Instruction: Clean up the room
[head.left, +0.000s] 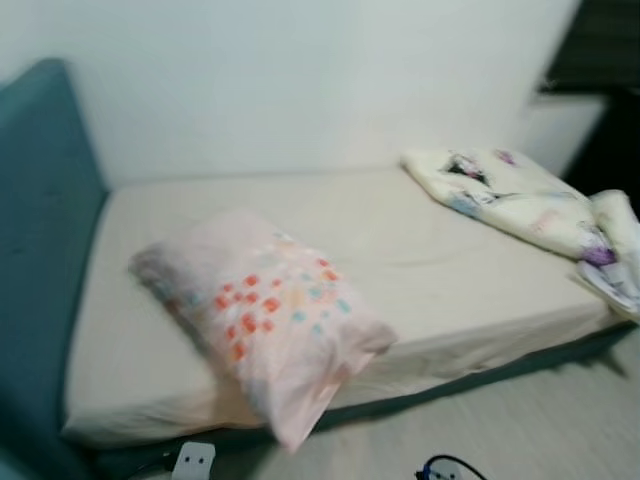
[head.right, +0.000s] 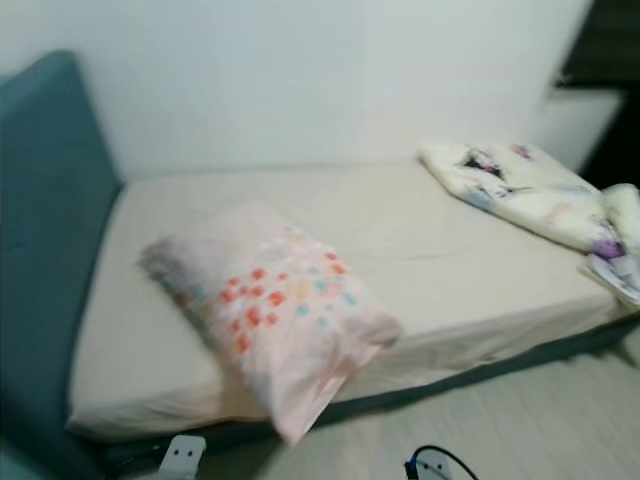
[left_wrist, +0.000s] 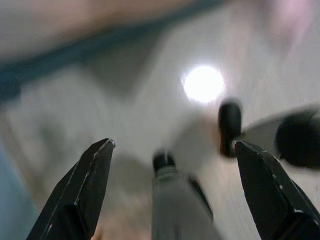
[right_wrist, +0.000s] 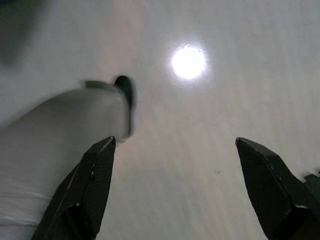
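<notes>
So the bed (head.left: 470, 290) takes up most of the frame, one mattress in a plain beige sheet with a teal headboard (head.left: 40, 250) running down the left edge. There's a single pillow (head.left: 262, 315) in the lower-left middle, pale pink with orange, red and teal dots. Its long axis runs diagonally from upper left to lower right, and the lower corner hangs over the near edge of the bed. One crumpled quilt (head.left: 530, 205), cream with a printed pattern, sits at the upper right, spilling toward the right edge. No readable writing anywhere, it's all pretty blurry.

Both wrist views look down at a pale floor (right_wrist: 210, 150) with a bright light reflection. The left gripper (left_wrist: 172, 187) is spread wide and holding nothing, same for the right gripper (right_wrist: 172, 187).
</notes>
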